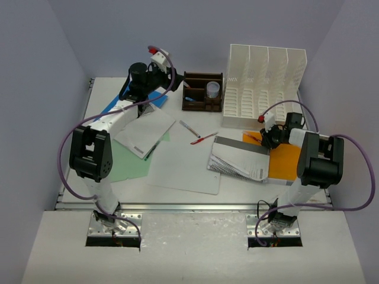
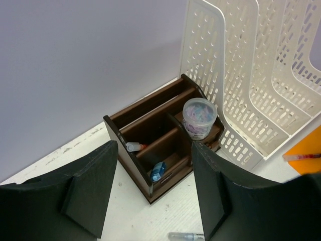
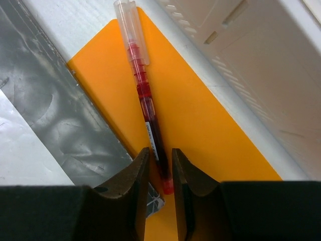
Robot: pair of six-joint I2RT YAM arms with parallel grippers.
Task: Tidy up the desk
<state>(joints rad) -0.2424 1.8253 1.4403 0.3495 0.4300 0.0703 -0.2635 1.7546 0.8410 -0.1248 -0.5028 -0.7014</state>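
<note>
Pinching red pen (image 3: 145,95) against orange folder (image 3: 200,120) with right gripper (image 3: 160,155), presumably bound for pen organizer (image 2: 155,143); left gripper (image 2: 153,191) spread wide, empty, aimed there.

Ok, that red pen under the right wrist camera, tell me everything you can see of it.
The red pen is slim, with a clear plastic cap, a barrel showing red ink and a small printed label. It lies flat on the orange folder, cap pointing away from the camera, near the white file rack. Its near end sits between the nearly closed jaws of the right gripper; whether they pinch it I cannot tell.
</note>
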